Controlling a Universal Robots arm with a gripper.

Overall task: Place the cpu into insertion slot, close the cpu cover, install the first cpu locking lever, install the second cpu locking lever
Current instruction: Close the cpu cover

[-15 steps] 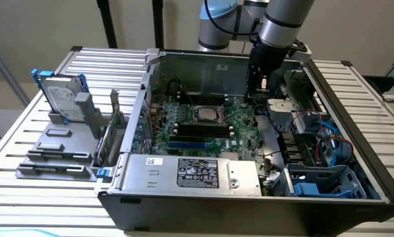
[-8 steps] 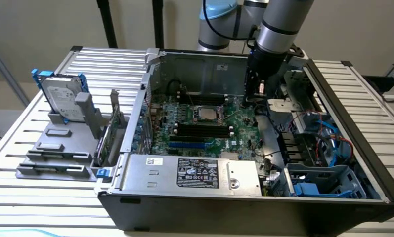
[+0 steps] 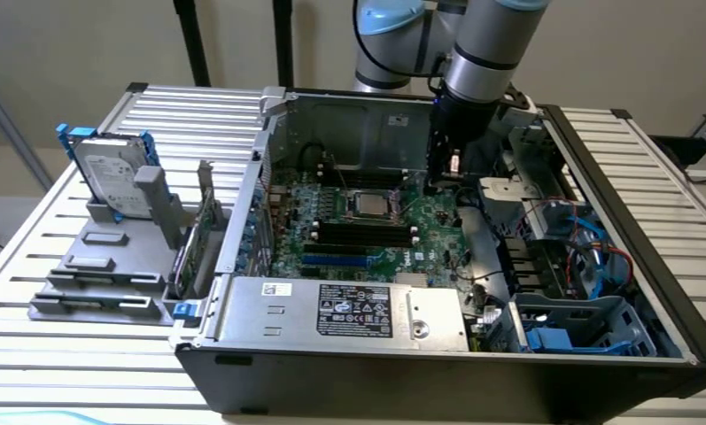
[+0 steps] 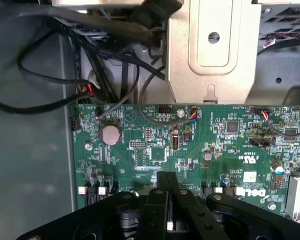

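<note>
In the exterior view the cpu [image 3: 368,205], a pale silvery square, lies flat in the insertion slot [image 3: 350,215] in the middle of the green motherboard [image 3: 430,226]. A thin silvery frame, the cpu cover [image 3: 369,193], lies around the chip. The levers are too small to tell apart. My gripper [image 3: 445,181] hangs from the arm just to the exterior view's right of the slot, low over the board. In the wrist view my gripper [image 4: 166,179] is shut, its black fingers [image 4: 157,210] pressed together with nothing between them, above bare green board.
Black memory slots [image 3: 353,235] lie just in front of the slot. A silver power supply [image 3: 346,310] fills the case front. Blue cables [image 3: 589,257] and a blue cage [image 3: 589,332] crowd the right. A hard drive [image 3: 111,168] stands outside. Near the fingers: coin battery [image 4: 110,134], metal bracket [image 4: 212,50], black cables [image 4: 65,100].
</note>
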